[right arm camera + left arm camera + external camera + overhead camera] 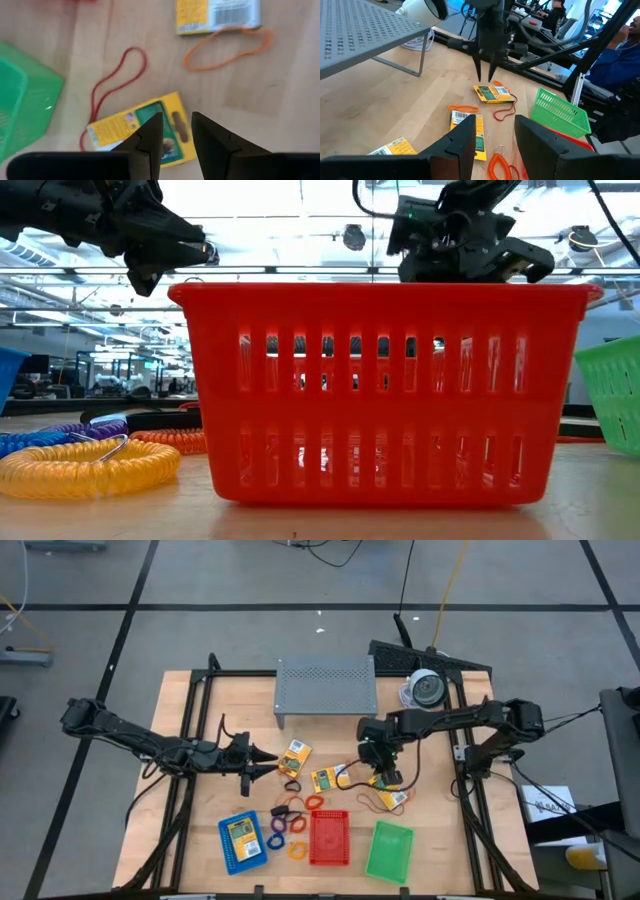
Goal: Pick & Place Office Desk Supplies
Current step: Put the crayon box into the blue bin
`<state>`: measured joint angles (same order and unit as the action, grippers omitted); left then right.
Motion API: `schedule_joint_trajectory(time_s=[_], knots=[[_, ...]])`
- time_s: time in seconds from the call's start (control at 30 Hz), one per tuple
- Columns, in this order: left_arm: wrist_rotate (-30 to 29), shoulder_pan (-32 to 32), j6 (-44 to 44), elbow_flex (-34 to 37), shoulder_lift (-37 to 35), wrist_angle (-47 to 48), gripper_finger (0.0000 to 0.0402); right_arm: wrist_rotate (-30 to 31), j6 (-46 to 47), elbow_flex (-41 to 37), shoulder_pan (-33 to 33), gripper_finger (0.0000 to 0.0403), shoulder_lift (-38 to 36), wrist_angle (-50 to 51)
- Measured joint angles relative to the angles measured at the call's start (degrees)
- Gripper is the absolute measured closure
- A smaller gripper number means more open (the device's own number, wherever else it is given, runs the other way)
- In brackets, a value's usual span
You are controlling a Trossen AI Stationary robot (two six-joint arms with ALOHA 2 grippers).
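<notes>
Three yellow-and-green crayon boxes lie flat on the wooden table (180, 740): one (294, 758) by my left gripper, one (325, 779) in the middle, one (392, 798) at the right. My right gripper (176, 116) hangs open above the right-hand box (135, 132), fingers pointing steeply down and touching nothing. My left gripper (494, 122) stands open, nearly level, above the table's left half (265, 762). Rubber bands (230, 50) (115, 85) and coiled rings (280, 825) lie around. Blue (242, 842), red (329, 837) and green (389, 851) trays stand along the near edge.
A grey perforated shelf (326, 687) stands at the far middle, with a round white-and-grey device (425, 690) to its right. The blue tray holds another crayon box. Bare wood shows at the table's left side. A person in blue sits beyond the table (620, 55).
</notes>
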<state>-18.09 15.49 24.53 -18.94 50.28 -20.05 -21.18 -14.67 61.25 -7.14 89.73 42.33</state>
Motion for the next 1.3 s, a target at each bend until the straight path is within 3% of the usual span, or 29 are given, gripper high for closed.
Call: schedule_joint_trajectory(time_s=[0.23,0.47,0.7,1.07,1.3], knots=[[-0.02,-0.04,0.04,0.0,0.02,-0.11,0.0259,0.05,-5.77,4.71,-0.39,0.031,8.55,9.58],[-0.02,-0.03,0.03,0.0,0.01,-0.1,0.0259,0.17,-8.99,8.46,-0.39,0.031,13.18,12.02],[-0.02,-0.04,-0.2,0.0,0.02,0.15,0.0259,0.28,-7.2,8.57,-0.39,0.03,14.68,12.41],[0.04,-0.04,-0.05,0.0,0.01,0.28,0.0259,3.14,-6.0,8.57,-0.26,0.0234,14.58,11.7],[0.09,-0.04,0.0,0.0,0.01,0.28,0.0259,2.98,-6.15,8.57,-0.26,0.0216,14.56,11.74]])
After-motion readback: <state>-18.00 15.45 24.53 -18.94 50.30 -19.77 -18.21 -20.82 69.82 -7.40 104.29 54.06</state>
